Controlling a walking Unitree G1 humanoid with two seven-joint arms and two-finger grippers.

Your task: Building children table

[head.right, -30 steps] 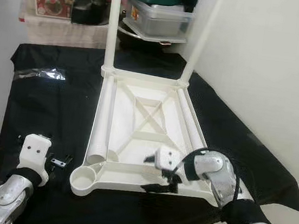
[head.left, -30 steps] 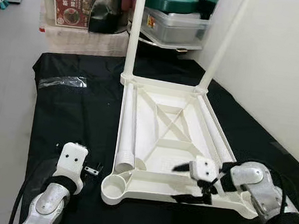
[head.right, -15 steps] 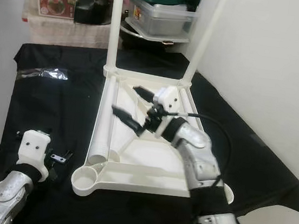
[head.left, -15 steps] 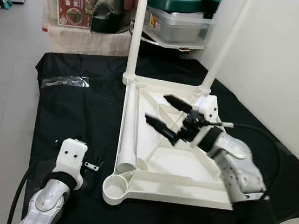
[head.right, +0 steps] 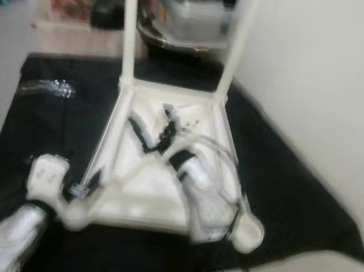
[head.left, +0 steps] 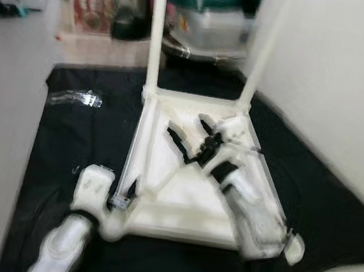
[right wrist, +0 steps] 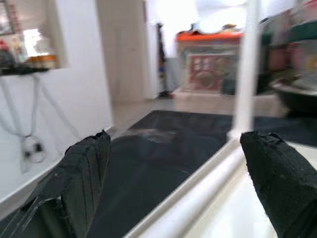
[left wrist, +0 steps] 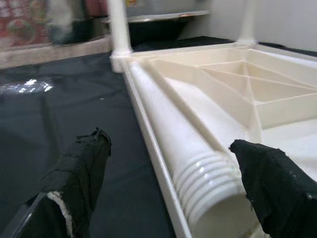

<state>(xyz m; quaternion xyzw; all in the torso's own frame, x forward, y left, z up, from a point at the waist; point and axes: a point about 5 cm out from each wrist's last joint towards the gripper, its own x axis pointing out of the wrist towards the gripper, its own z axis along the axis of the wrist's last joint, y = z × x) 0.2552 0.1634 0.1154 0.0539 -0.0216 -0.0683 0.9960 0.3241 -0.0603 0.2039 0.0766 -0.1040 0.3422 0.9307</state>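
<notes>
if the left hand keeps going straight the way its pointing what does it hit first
Most likely the loose table leg lying inside the upturned tabletop. The open left hand straddles the leg's ribbed end and the tabletop's rim; depth is unclear.

The upturned tabletop (left wrist: 257, 94) is showing as smooth cream plastic with a soft sheen, and the loose leg (left wrist: 183, 144) lying in it is looking the same, ribbed at its threaded end. The black cloth (left wrist: 59, 114) under it is appearing matt. The left gripper (left wrist: 168, 173) fingers (left wrist: 79, 168) are wearing rough, frayed black tape. A clear wrapper (head.left: 73, 98) is glinting glossily
</notes>
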